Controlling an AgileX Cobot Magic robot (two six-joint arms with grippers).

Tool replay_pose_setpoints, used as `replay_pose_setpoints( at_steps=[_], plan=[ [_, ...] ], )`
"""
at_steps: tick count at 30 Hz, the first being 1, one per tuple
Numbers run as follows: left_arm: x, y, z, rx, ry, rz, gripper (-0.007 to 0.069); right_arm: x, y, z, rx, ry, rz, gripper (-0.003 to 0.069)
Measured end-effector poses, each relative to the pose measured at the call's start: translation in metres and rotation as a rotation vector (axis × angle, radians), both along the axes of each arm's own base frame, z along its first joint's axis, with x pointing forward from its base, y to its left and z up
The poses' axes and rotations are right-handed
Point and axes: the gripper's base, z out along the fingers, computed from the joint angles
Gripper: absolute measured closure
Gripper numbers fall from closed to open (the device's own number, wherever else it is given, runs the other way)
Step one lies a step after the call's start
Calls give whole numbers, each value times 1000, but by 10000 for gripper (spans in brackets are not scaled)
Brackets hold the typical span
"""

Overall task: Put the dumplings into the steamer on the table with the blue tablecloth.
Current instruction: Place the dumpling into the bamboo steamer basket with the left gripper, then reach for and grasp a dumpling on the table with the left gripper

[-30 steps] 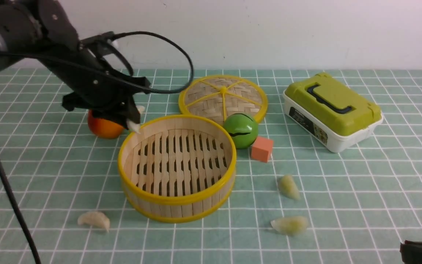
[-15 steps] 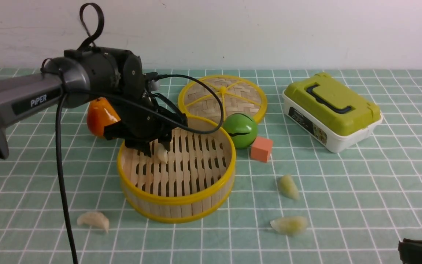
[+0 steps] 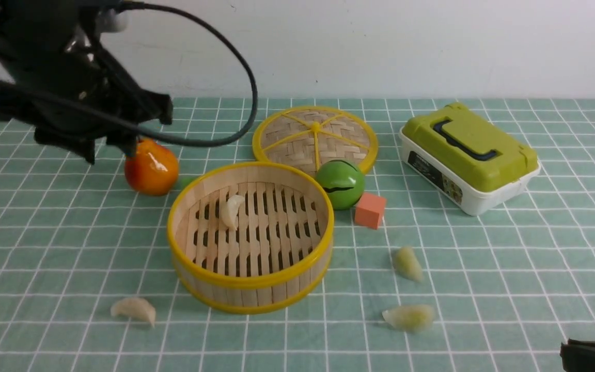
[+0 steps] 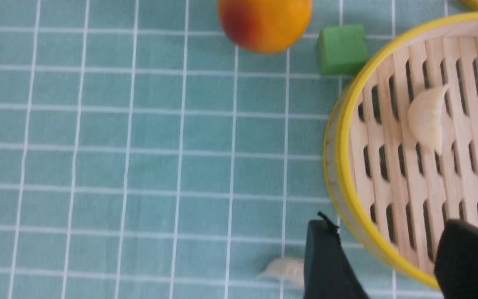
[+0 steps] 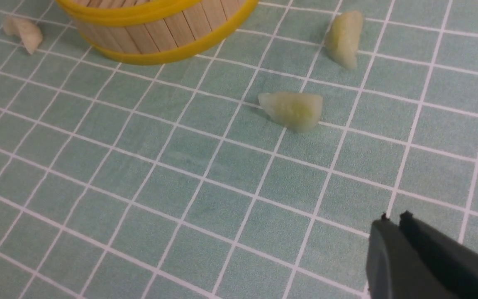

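The steamer point(image 3: 251, 281) stands mid-table on the blue tablecloth point(image 3: 483, 268). One whitish dumpling point(image 3: 231, 211) lies on its slatted floor, also seen in the left wrist view point(image 4: 428, 120). Another whitish dumpling point(image 3: 133, 310) lies on the cloth at the steamer's front left. Two greenish dumplings point(image 3: 407, 263) point(image 3: 409, 316) lie to its right. My left gripper point(image 3: 110, 150) hangs high at the back left, open and empty; in its wrist view the gripper point(image 4: 386, 224) straddles the steamer rim point(image 4: 338, 145) from above. My right gripper point(image 5: 393, 218) is shut and empty, raised over the front right corner.
An orange fruit point(image 3: 151, 168) sits just behind the steamer's left side, with a green cube point(image 4: 342, 49) beside it. Behind and to the right are a flat woven lid point(image 3: 314, 137), a green ball point(image 3: 339, 183), an orange cube point(image 3: 370, 210) and a green-lidded box point(image 3: 468, 155).
My left gripper carried a whitish dumpling over the steamer, opened and left it on the slats, then rose and drew back to the left. The right gripper has stayed put.
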Motion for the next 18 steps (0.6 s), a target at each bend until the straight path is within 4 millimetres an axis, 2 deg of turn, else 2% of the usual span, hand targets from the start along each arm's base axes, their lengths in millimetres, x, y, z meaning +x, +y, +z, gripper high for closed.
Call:
replay_pose_setpoints(
  at_steps=[3,6,8,18],
  plan=[
    [-25,9,-43,-29,57,91,278,-1,-1,-5,-2,7,-7,626],
    [-37,12,-95,-74,95,200,279,-1,0,-6,6,10,-11,625],
    [-39,12,-119,-115,109,255,271,0,0,-5,12,8,-15,622],
    [-19,2,-174,-187,161,372,233,0,-1,-5,15,2,-20,610]
  ],
)
